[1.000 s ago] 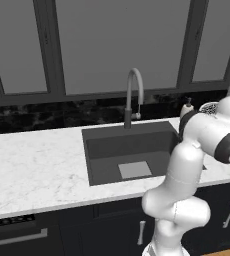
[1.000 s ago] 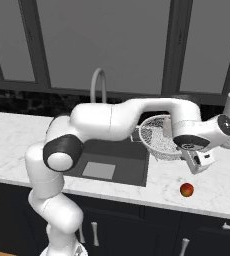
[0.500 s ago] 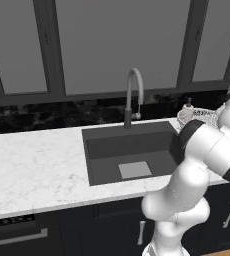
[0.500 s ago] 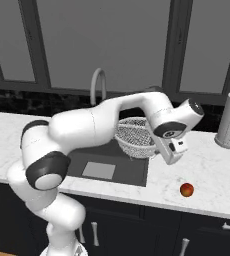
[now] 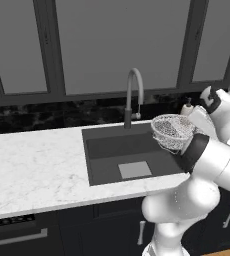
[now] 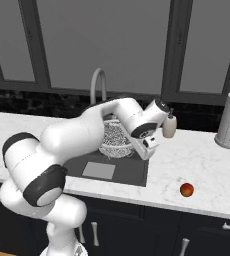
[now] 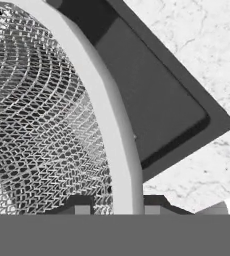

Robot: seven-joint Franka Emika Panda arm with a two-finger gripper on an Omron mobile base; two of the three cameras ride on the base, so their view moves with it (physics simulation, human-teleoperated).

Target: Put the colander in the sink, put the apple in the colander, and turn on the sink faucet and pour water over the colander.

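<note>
One colander (image 5: 173, 132) pinched by the rim in nearly closed fingers (image 7: 82, 206), hanging tilted above sink (image 5: 107, 150) right side, ready for lowering. Apple (image 6: 187, 189) waiting on counter (image 6: 207, 165), right of sink.

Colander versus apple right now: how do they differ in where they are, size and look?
The colander is clamped by its rim in the tool, held up over the sink; the apple lies alone on the marble counter right of the sink. The colander is wide, pale mesh; the apple is small, solid and red. Both are round, and neither sits in the sink yet.
</note>
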